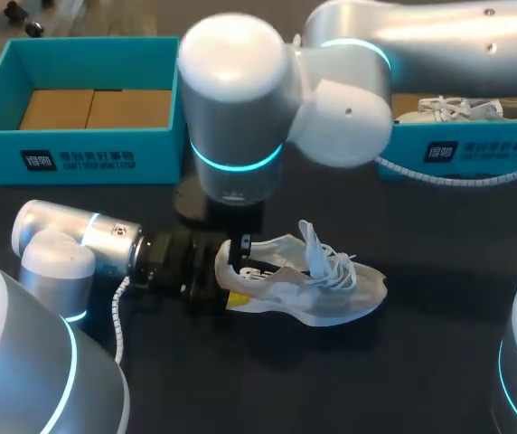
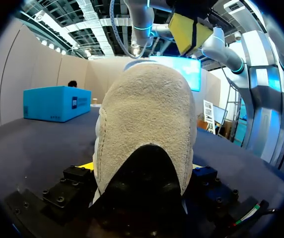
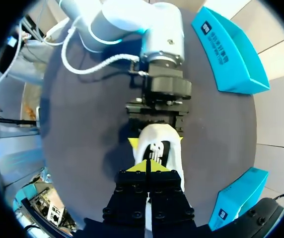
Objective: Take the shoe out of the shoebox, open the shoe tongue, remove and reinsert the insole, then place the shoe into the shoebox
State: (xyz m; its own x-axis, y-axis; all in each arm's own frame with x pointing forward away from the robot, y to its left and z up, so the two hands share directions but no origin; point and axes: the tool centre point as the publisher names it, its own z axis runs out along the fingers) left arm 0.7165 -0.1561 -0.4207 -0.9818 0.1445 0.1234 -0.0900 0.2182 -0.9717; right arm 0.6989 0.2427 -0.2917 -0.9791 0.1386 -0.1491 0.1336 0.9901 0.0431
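- Head view: the shoe (image 1: 317, 287) lies on the table (image 1: 403, 226), outside both boxes, heel toward the left arm.
- The left gripper (image 1: 238, 273) clamps the heel (image 2: 142, 114) from both flanks. The right wrist view shows one yellow tip on each side of it.
- The right gripper (image 3: 147, 167) hangs above the heel opening with its tips pressed together and nothing visible between them.
- The tongue (image 1: 311, 240) stands up, and the laces (image 1: 340, 267) lie loose across the upper.
- Handling, as a judgement:
  - The shoe looks light, and its soft upper would probably dent under a pinch.
  - The heel appears to be the stiffest part and the soundest place to hold.
  - The tongue is thin and floppy, so it is best pinched at its top edge.
  - The insole is presumably thin, bendy foam, best lifted from its heel end through the opening.
- Hidden or unclear:
  - The insole cannot be made out. The opening shows dark with a pale print, so whether the insole is seated cannot be told.
  - In the head view the right arm's elbow covers its own gripper.
  - In the left wrist view the heel fills the picture and hides the rest of the shoe.
  - In the right wrist view the right gripper's body cuts off the toe.
- The left box (image 1: 78, 149) shows its cardboard floor.
- The right box (image 1: 475, 149), partly behind the right arm, holds a second shoe (image 1: 453, 108).
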